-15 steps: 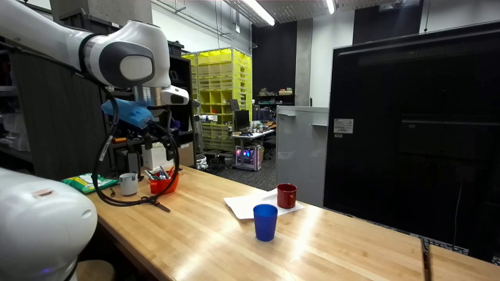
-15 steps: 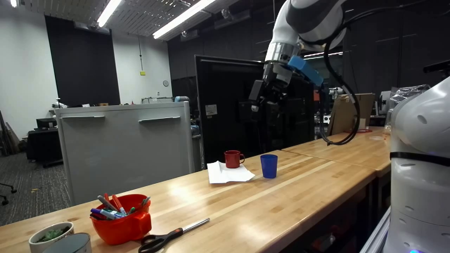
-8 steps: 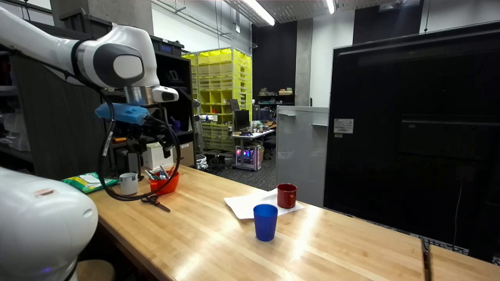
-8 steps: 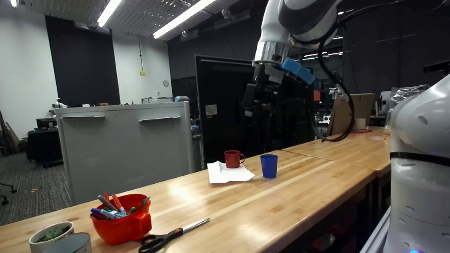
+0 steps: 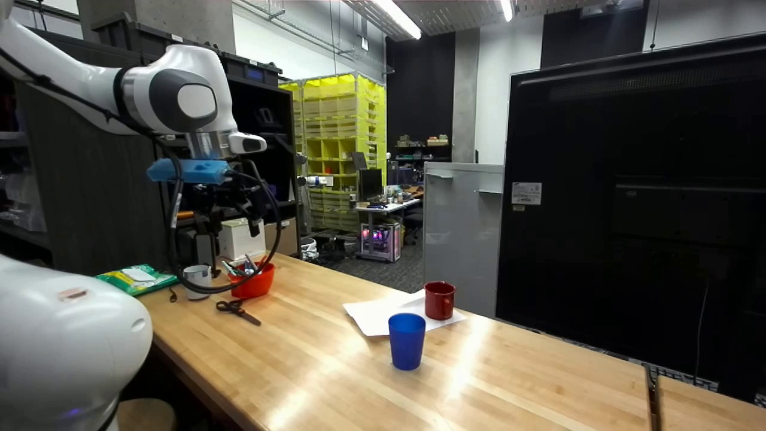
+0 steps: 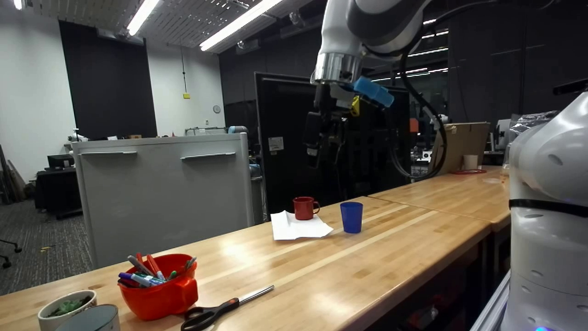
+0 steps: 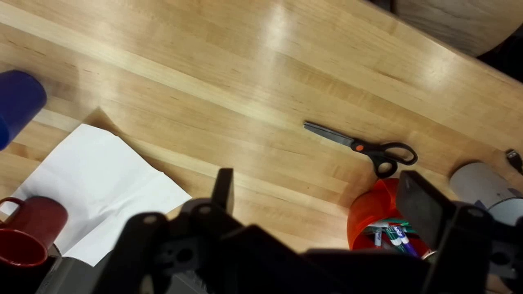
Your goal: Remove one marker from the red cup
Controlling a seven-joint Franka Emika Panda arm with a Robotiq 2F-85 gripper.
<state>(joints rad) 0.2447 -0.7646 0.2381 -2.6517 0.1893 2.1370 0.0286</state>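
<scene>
Hovering above one wooden table (image 5: 335, 359): my gripper (image 7: 316, 185), spread wide.
In an exterior view I have one red cup (image 5: 257, 287), upright, scissors (image 5: 239, 310) near it; in an exterior view, several markers (image 6: 143, 279) slanting out of the red cup, plus one darker red mug (image 6: 303, 209) on white paper (image 6: 294, 230), one blue cup (image 6: 351, 218) near it; in the wrist view, my fingers (image 7: 223, 188) well apart, one partly hiding the red cup.
</scene>
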